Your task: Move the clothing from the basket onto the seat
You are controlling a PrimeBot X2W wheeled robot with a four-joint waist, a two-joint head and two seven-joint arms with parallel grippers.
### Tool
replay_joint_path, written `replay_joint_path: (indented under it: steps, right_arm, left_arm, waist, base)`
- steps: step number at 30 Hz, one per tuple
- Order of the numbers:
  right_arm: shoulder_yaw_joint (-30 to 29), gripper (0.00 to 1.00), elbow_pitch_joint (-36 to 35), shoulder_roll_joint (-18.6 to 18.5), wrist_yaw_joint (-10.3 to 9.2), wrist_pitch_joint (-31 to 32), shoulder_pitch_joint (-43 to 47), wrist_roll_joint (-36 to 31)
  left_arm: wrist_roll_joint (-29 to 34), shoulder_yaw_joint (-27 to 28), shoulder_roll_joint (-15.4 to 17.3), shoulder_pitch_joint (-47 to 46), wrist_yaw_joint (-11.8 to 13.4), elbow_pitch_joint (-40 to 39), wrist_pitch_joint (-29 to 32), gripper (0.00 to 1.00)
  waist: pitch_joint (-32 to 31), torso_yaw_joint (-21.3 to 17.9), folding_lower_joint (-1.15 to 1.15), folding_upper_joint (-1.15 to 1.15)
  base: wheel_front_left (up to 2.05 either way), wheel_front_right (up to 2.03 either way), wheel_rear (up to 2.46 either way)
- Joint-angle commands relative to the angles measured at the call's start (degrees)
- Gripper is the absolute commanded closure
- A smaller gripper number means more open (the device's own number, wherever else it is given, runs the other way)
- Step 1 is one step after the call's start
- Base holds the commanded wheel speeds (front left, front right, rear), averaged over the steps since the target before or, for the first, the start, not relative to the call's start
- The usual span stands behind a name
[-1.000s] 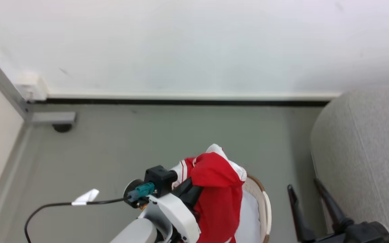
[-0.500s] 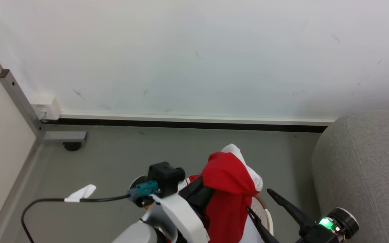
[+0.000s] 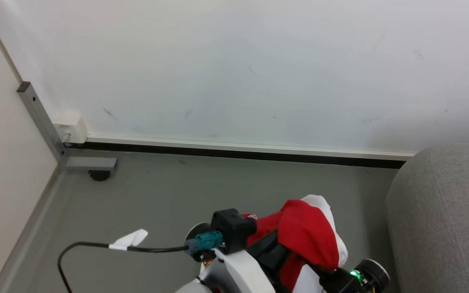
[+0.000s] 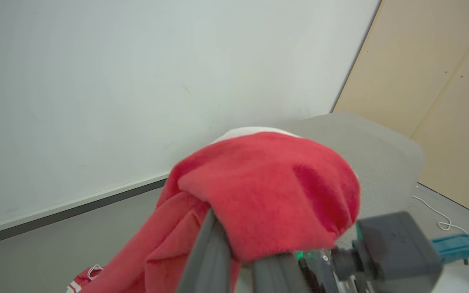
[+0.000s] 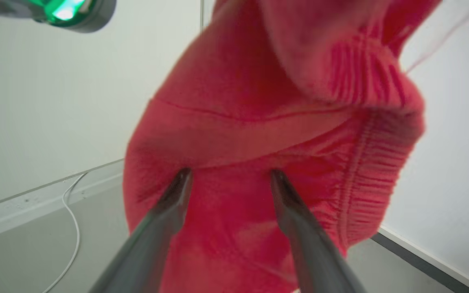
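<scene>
The red clothing (image 3: 305, 234) with white trim hangs bunched over my left gripper (image 4: 238, 260), which is shut on it and held above the floor. Its dark fingers (image 3: 273, 252) vanish under the cloth. In the right wrist view my right gripper (image 5: 229, 175) is open, both fingertips pressing into the red cloth (image 5: 259, 122) from below. Its wrist with a green light (image 3: 362, 276) sits just right of the clothing. The grey seat (image 3: 446, 219) stands to the right, close beside the clothing, and rises behind it in the left wrist view (image 4: 373, 150). The basket is out of view.
A white wall with a black baseboard (image 3: 238, 154) closes the far side. A grey metal post and foot (image 3: 90, 163) stand at the left corner by a white socket box (image 3: 69, 128). A black cable with a white tag (image 3: 128, 240) trails from my left wrist.
The head camera has shifted and the basket has left its view. My left gripper has carried the clothing rightward toward the seat. My right gripper swung in under the cloth.
</scene>
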Motion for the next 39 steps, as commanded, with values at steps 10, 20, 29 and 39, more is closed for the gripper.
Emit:
replay_joint_path:
  steps: [10, 20, 29, 39]
  right_arm:
    - [0.7, 1.0, 2.7, 1.9, -0.12, -1.1, -3.1, 2.6]
    - [-2.1, 1.0, 0.1, 0.6, -0.12, -1.1, -1.8, 3.7]
    - [-5.3, 1.0, -4.0, -1.0, -0.12, -1.1, 0.9, 3.1]
    - [-7.6, 1.0, -7.6, -2.3, -0.12, -1.0, 4.0, 2.7]
  left_arm:
    - [-1.0, -0.9, -0.6, 1.3, 0.2, -1.4, 0.7, 1.0]
    - [-1.6, 1.2, 0.7, 2.1, 2.1, 0.0, -0.9, 1.0]
    - [-3.2, 4.1, 1.4, 2.9, 3.1, 2.8, -2.8, 1.0]
    - [-4.5, 5.9, 1.6, 3.4, 3.5, 6.3, -5.2, 1.0]
  waist:
    - [0.3, -0.4, 0.0, 0.0]
    - [0.4, -1.3, 0.0, 0.0]
    - [0.9, -2.9, 0.0, 0.0]
    - [1.1, -4.5, 0.0, 0.0]
  base:
    - [0.0, 0.0, 0.0]
    - [0.0, 0.0, 0.0]
    - [0.0, 0.0, 0.0]
    - [0.0, 0.0, 0.0]
